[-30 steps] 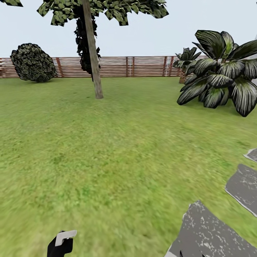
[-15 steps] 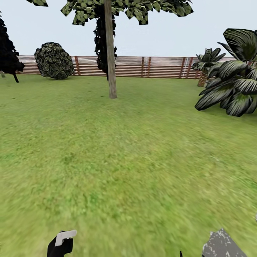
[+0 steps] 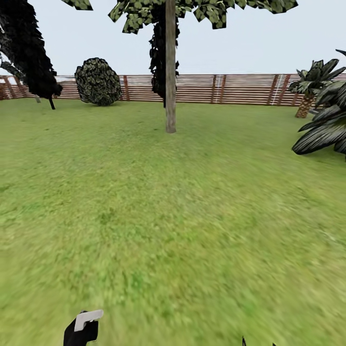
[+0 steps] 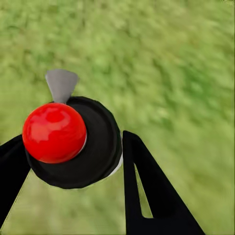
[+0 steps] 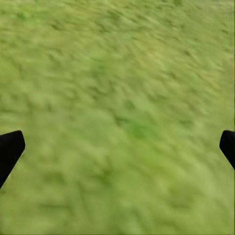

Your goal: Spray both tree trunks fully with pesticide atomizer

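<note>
Head view: lawn (image 3: pixel 173 216), fence (image 3: pixel 230 89), trunk (image 3: pixel 170 72) straight ahead, well apart. Left gripper (image 3: pixel 81 329) low, carrying atomizer (image 3: pixel 88 318). Step, by judgement: transit toward tree; next needs closing in, aiming nozzle at bark.

Left wrist: fingers (image 4: pixel 147 186) pinching atomizer (image 4: pixel 73 142), red cap up.

Right wrist: fingertips (image 5: pixel 11 149) spread wide, nothing between, grass below.

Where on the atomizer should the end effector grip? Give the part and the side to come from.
Grip the atomizer by its round black body, below the red cap. Come in side-on, squeezing across its width and keeping off the side with the grey nozzle. The body's curved wall offers two opposite faces, and this leaves the nozzle unblocked. The left end effector holds it this way.
</note>
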{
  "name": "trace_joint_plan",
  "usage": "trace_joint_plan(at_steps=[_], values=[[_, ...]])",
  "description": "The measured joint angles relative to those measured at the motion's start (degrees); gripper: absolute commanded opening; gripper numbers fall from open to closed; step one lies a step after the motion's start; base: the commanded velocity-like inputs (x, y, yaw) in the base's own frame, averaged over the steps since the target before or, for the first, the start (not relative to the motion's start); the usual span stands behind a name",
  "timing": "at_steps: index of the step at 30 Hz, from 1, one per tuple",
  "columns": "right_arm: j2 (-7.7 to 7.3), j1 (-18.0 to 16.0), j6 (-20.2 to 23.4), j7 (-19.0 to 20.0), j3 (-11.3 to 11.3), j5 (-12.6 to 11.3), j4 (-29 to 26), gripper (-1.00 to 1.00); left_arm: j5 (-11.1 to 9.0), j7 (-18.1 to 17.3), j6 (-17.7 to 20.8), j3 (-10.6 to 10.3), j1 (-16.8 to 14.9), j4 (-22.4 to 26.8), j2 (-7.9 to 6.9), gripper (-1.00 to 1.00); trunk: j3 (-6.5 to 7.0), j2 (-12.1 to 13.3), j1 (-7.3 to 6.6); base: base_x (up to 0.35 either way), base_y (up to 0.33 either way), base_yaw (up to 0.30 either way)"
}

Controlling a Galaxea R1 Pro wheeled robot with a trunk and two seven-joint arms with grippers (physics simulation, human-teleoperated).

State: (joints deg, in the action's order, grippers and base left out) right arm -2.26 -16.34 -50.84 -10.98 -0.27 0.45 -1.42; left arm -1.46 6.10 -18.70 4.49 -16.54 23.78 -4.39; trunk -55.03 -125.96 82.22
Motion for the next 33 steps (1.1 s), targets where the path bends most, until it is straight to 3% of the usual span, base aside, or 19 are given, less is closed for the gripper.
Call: trace_joint_plan(at_steps=[6, 33], values=[[0.04, 0.0, 0.0, 0.0, 0.0, 0.0, 0.0, 1.00, 0.1, 0.0, 0.0, 0.0, 0.0, 0.0, 0.00, -1.00, 0.00, 0.0, -0.01, 0.338, 0.000, 0.162], [0.08, 0.0, 0.4, -0.1, 0.0, 0.0, -0.1, 1.00, 0.0, 0.0, 0.0, 0.1, 0.0, 0.1, -0.18, -1.00, 0.00, 0.0, -0.01, 0.338, 0.000, 0.003]])
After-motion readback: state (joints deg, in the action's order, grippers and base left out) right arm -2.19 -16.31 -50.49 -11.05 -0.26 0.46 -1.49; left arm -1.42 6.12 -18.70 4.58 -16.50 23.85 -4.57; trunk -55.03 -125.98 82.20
